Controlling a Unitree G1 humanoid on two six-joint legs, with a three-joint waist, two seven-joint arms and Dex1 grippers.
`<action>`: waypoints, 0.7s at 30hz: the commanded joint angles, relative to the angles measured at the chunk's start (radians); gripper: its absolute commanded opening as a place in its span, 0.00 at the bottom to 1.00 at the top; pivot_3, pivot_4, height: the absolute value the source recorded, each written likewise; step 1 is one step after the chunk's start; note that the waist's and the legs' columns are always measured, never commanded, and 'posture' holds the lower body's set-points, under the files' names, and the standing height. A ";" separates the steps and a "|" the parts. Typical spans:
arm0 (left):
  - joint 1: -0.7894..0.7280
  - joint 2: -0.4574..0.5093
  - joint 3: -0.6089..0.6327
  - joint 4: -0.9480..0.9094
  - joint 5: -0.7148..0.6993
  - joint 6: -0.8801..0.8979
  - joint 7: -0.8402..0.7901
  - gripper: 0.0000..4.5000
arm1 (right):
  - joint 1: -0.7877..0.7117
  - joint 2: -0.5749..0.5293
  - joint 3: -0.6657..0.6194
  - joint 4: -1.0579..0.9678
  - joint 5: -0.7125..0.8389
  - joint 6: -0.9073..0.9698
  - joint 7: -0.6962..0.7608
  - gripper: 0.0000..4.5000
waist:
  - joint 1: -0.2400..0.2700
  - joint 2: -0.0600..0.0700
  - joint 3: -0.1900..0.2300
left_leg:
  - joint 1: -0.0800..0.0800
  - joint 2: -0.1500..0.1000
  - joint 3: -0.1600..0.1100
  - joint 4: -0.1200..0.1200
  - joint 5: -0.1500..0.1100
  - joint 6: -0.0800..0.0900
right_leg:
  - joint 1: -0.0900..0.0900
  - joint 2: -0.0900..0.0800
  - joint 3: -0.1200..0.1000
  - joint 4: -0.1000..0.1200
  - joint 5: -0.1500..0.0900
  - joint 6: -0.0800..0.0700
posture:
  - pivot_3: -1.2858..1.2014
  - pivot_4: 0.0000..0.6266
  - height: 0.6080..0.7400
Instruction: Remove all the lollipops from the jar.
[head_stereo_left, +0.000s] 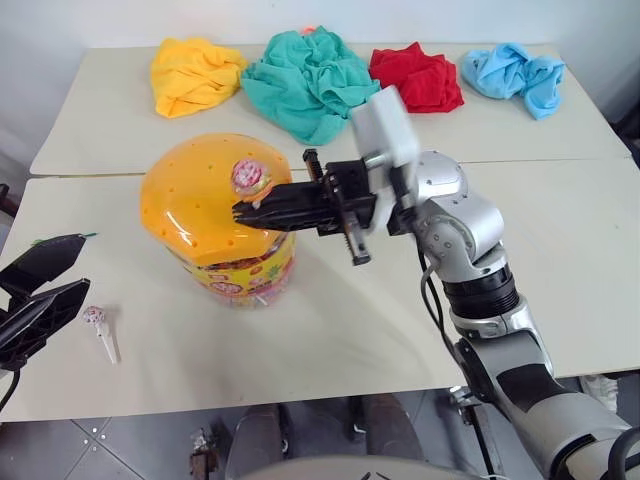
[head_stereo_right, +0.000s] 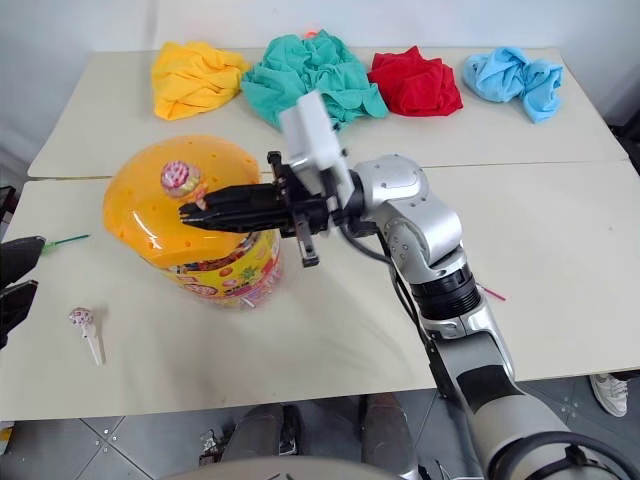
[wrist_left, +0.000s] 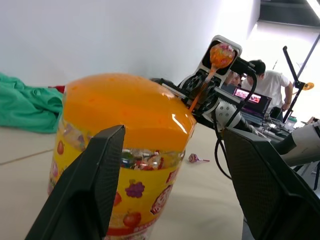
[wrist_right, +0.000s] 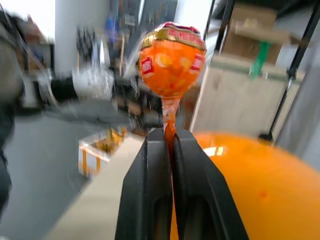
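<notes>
While pinched, lollipop (wrist_right: 171, 59) tops right hand (wrist_right: 170, 137)

The big clear jar (head_stereo_left: 235, 235) is standing upright on the worktop, wearing its round orange lid with little holes. One lollipop (head_stereo_left: 249, 176) is held above the lid by the right gripper, and another lollipop (head_stereo_left: 97, 325) is lying beside the jar.

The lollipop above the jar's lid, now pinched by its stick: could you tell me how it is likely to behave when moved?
The lollipop probably weighs little: a small wrapped head on a thin stick. With the right gripper shut high on the stick and the head just above it, it may still wobble or pivot. The stick is already out of the jar lid, so no pull is needed to free it.
</notes>
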 joint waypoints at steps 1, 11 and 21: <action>-0.030 0.035 0.028 -0.018 -0.038 0.004 0.002 0.73 | -0.005 -0.051 -0.125 -0.047 0.161 0.138 -0.037 0.01 | 0.004 0.000 0.000 | 0.000 0.000 0.000 0.000 0.000 0.000 | 0.000 0.000 0.000 0.000 0.000 0.000 | 0.52 0.24 1.00; 0.011 0.083 -0.008 -0.094 -0.003 0.061 -0.056 0.73 | 0.159 -0.722 -0.183 0.053 -0.058 0.230 0.117 0.01 | 0.021 0.000 0.000 | -0.002 0.002 0.003 0.000 -0.002 -0.001 | -0.001 0.003 0.000 -0.002 -0.001 -0.001 | 0.52 0.24 1.00; 0.091 0.091 -0.109 -0.110 0.164 0.019 -0.215 0.73 | 0.456 -0.899 -0.160 0.512 -0.461 -0.313 0.088 0.01 | -0.005 0.004 0.003 | 0.003 0.006 0.022 0.003 -0.007 0.000 | -0.002 0.004 0.003 -0.007 -0.001 -0.001 | 0.52 0.24 1.00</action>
